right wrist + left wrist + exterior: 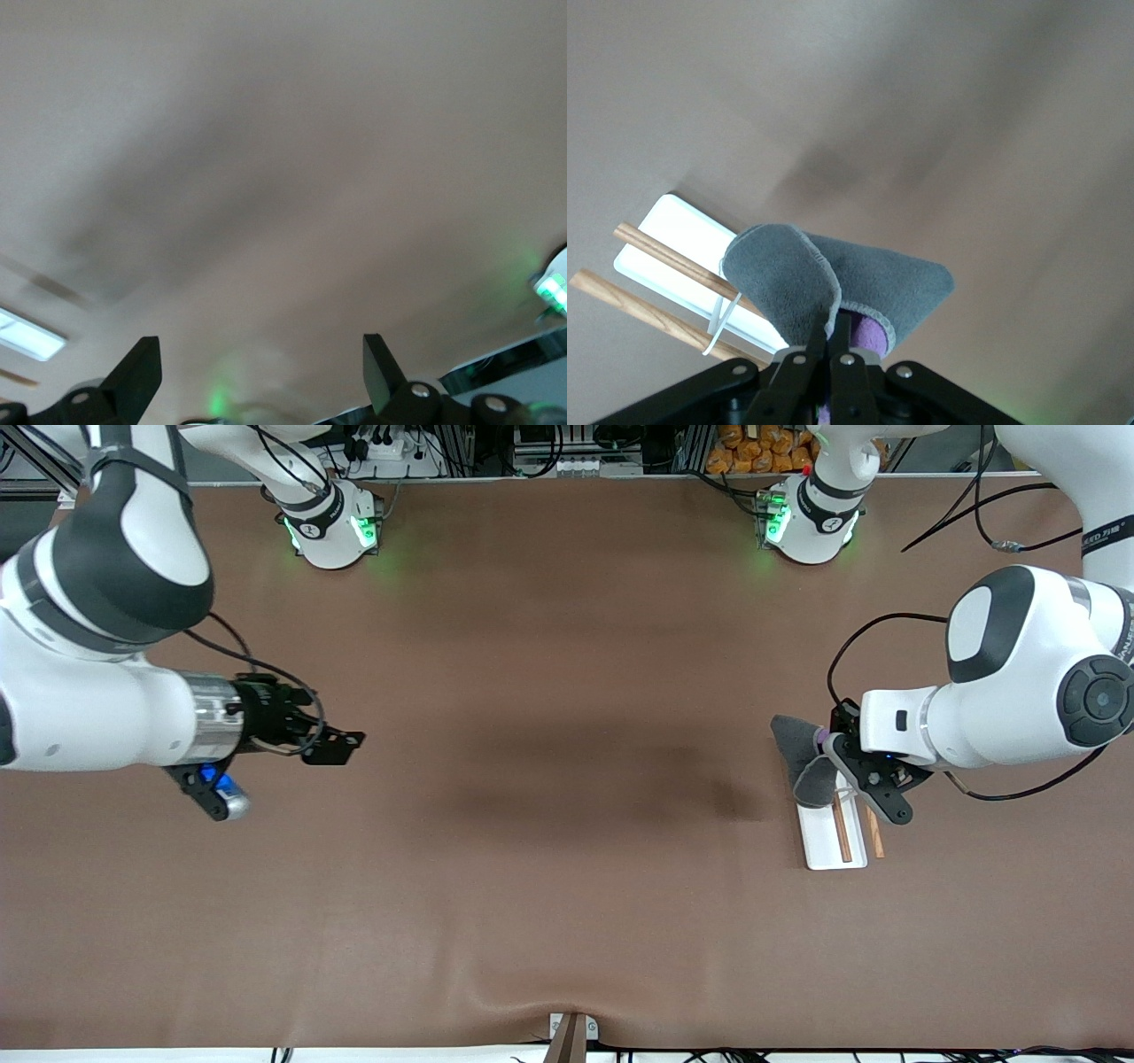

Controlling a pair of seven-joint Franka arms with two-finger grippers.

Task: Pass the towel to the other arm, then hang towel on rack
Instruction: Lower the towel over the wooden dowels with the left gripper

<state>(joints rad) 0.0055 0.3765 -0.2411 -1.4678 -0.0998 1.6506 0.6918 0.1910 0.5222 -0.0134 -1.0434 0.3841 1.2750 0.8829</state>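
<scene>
1. The left gripper is in the air over the rack, at the left arm's end of the table. Its fingers are pressed together on the towel.
2. The towel hangs from these fingers as a folded grey cloth, and a purple side shows close to the grip. In the front view it spreads toward 9 o'clock from the gripper, over the rack's end that lies farther from the front camera.
3. The rack lies flat on the brown table, with a white base and two thin wooden rods.
4. The right gripper is moving over bare table at the right arm's end. Its fingers stand wide apart and hold nothing.
</scene>
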